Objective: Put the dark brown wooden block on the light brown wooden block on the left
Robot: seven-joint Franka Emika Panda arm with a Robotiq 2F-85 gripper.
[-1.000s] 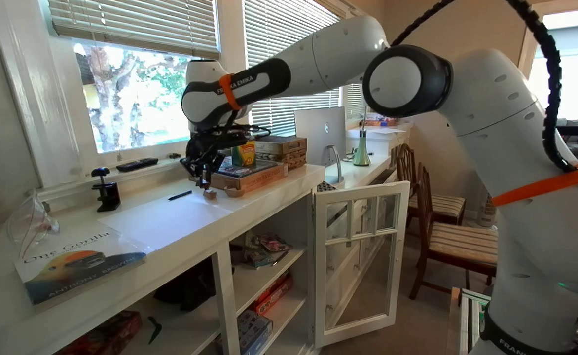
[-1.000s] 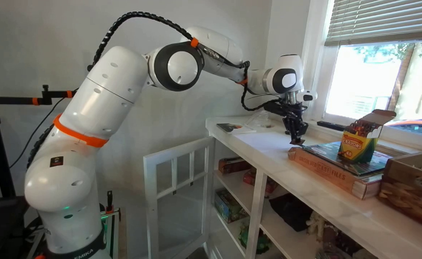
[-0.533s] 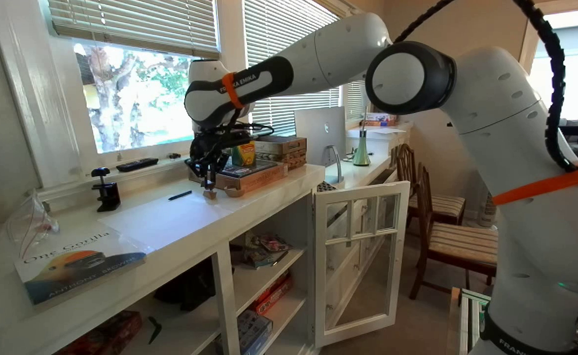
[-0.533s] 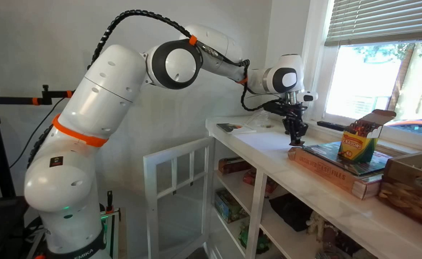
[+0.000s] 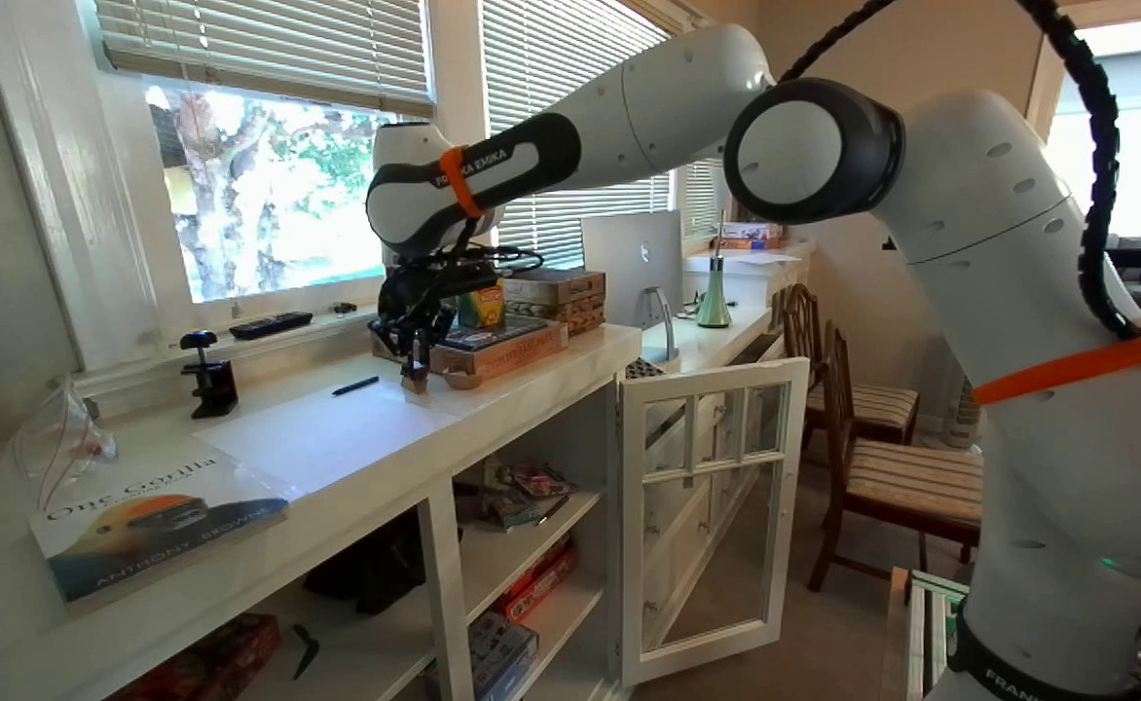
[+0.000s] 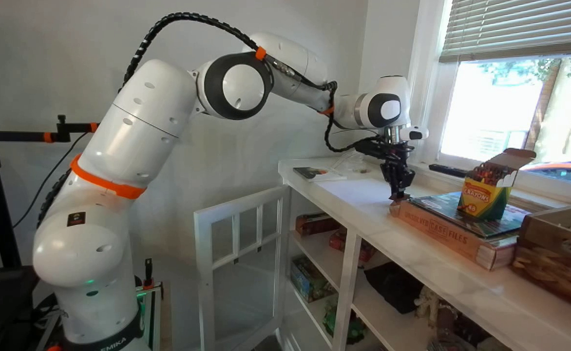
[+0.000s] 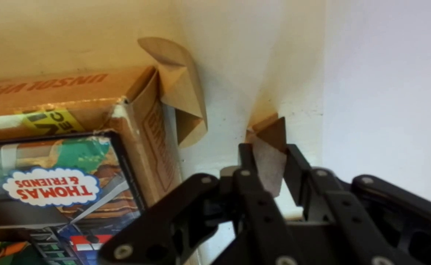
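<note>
Pincer (image 7: 269,150) gripping dk brown blk (image 7: 270,165) by opposite sides, just over left lt brown blk (image 5: 416,386) in ext. view. Prob. light, stiff, bit slippery; we'd hold flat sides. Right lt brown blk (image 5: 462,380) beside box (image 5: 522,352). Lower blk mostly hidden; touching upper or not, we can't tell.

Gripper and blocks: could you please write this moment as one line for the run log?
gripper: shut on dark block | dark block: over light block, contact unclear | release: not yet | curved block: beside box
</note>
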